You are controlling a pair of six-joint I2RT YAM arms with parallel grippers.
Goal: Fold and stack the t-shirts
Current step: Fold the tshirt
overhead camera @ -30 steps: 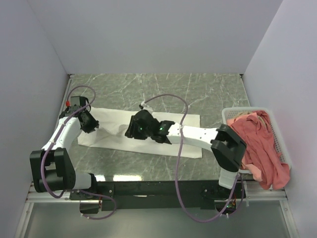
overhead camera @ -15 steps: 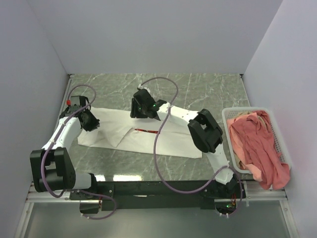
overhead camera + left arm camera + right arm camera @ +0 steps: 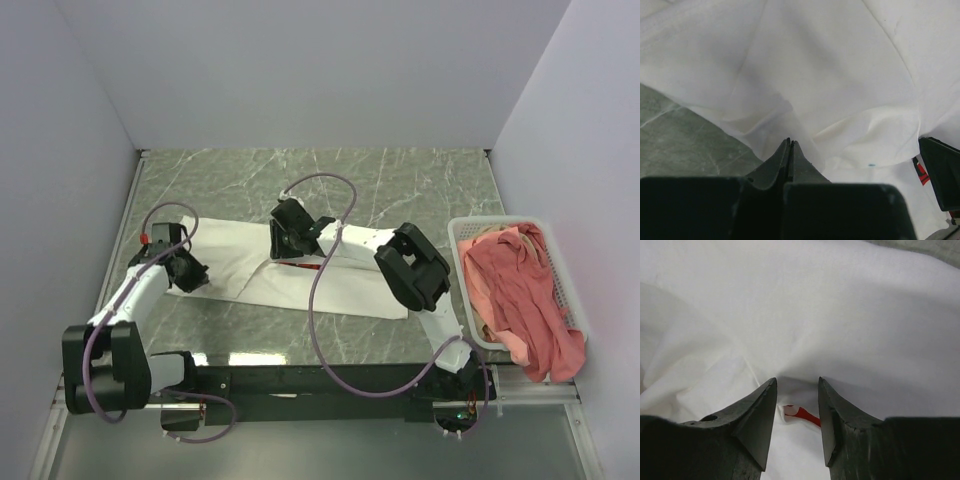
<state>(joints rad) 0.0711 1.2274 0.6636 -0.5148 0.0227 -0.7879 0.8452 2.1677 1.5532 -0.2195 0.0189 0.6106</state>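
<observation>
White t-shirt judged limp, light; best pinched at hems. Left gripper shut over it near its front edge, toward the left; right gripper held open over centre fold.

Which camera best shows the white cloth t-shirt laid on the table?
Top external: only it shows the white cloth t-shirt nearly whole, spread between both arms. Left wrist shows just puckered cloth at the shut left gripper; right wrist, cloth and a sliver of red print between the fingers of the open right gripper.
</observation>
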